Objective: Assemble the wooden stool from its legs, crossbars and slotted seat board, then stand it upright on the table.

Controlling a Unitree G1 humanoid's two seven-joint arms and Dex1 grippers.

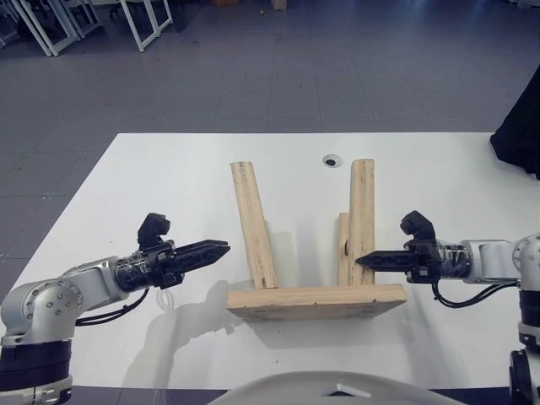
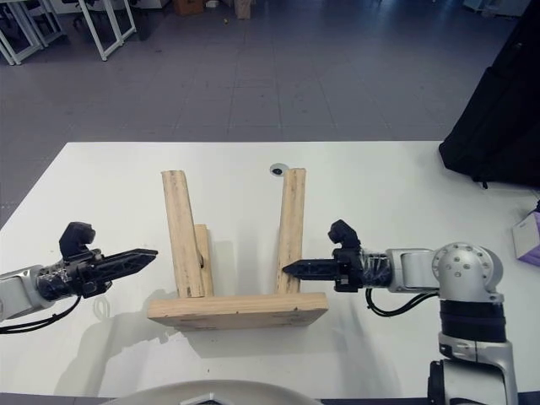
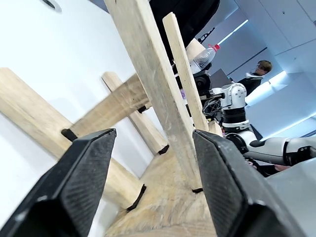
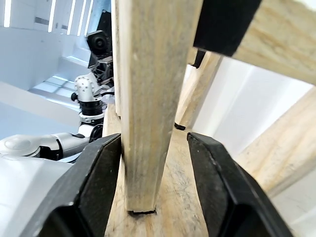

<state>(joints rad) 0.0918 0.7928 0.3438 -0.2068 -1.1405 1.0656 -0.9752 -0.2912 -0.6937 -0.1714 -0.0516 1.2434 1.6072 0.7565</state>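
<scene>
White table [image 1: 169, 169] before grey tiled floor [image 1: 337, 67]. Near its middle, pale raw-wood stool [image 1: 316, 301], tipped on its side: seat board [image 2: 238, 310] on edge at the near side, legs [image 1: 253, 224] pointing away and splaying slightly. Plain unpainted grain, dark slots [image 3: 136, 197] where legs enter the board. Right gripper [image 1: 361, 261] at the right leg [image 1: 362, 219], fingers [image 4: 98, 187] spread to either side of it, not clamped. Left gripper [image 1: 221, 248] apart from the stool on its left, fingers [image 3: 84, 182] half open, holding nothing.
</scene>
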